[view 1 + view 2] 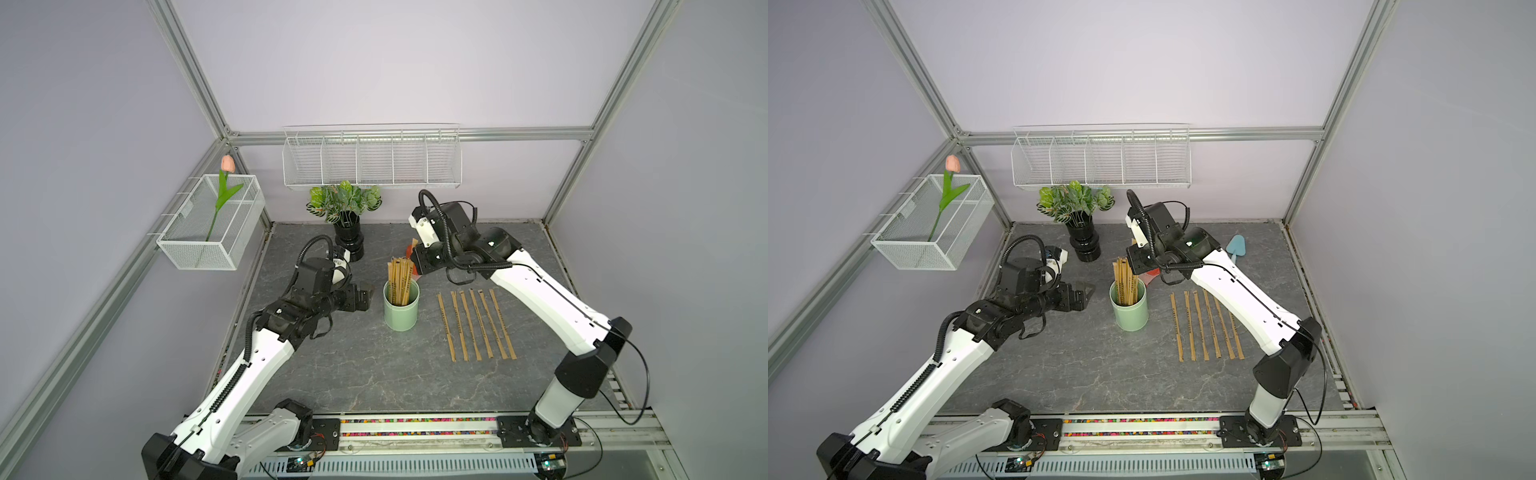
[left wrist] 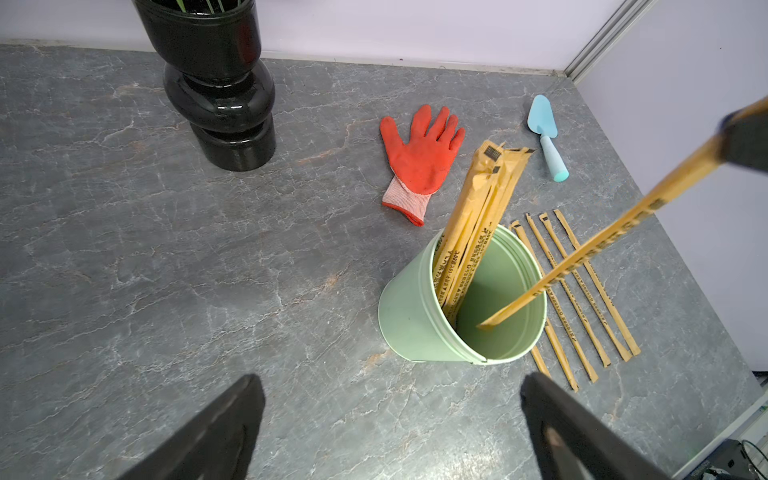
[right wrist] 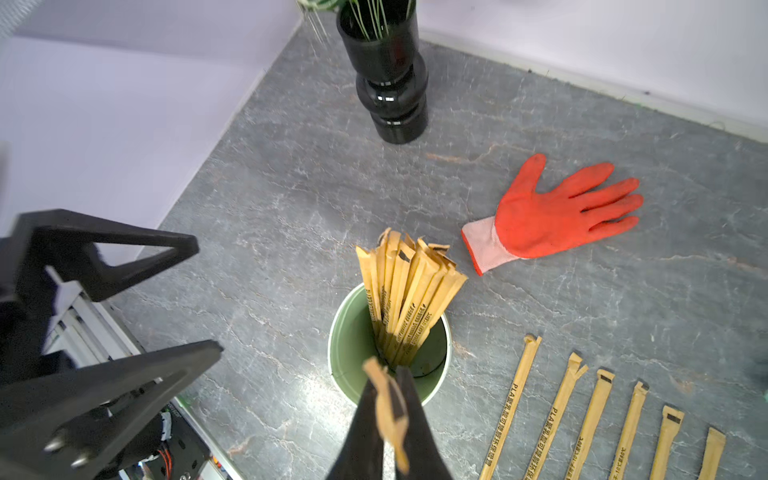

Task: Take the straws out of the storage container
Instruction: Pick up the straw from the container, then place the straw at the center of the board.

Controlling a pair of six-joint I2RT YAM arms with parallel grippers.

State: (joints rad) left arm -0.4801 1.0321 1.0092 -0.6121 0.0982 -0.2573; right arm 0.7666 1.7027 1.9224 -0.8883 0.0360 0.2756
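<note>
While the left gripper's (image 1: pixel 367 296) jaws are gaping open, the right gripper's (image 3: pixel 386 376) jaws are pinching a straw (image 2: pixel 582 257) over the storage container (image 1: pixel 401 316).

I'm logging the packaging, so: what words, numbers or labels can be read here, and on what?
"PLA": on wrappers of the straws on the table; the Chinese characters after it are too blurred to read.
The straws in the cup, the storage container: dark print, too small to read.
The held straw in the right claw: print blurred.
The glove, vase, trowel: no text.
</note>
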